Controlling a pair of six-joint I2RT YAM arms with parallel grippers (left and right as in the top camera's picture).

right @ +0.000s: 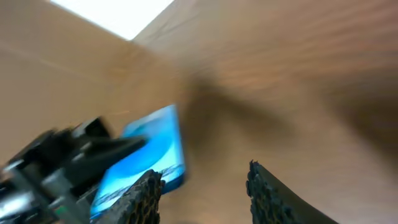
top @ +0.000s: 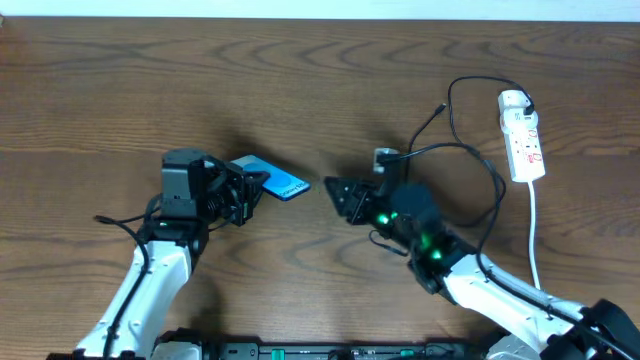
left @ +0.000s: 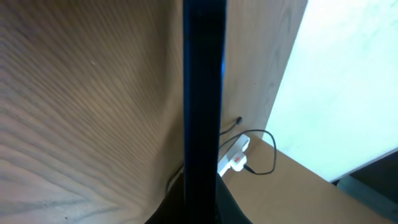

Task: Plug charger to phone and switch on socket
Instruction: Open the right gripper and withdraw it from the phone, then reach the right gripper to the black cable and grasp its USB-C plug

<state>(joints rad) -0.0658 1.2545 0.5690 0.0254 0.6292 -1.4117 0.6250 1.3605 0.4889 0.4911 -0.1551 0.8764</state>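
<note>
My left gripper [top: 240, 190] is shut on the near end of the phone [top: 278, 181], whose cyan-blue screen is tilted up off the table. In the left wrist view the phone [left: 203, 93] shows edge-on as a dark upright bar between the fingers. My right gripper [top: 334, 195] is open and empty, just right of the phone; its wrist view shows the blurred blue phone [right: 152, 152] behind the left finger. The black charger cable [top: 497, 185] loops behind the right arm, with a free end [top: 443, 105] at the back. The white socket strip [top: 524, 140] lies at the far right.
The small grey-white block [top: 383, 157] at the right gripper is its wrist camera, with its own cable. The strip's white cord [top: 533, 235] runs toward the front edge. The strip [left: 234, 158] and cable loop also show in the left wrist view.
</note>
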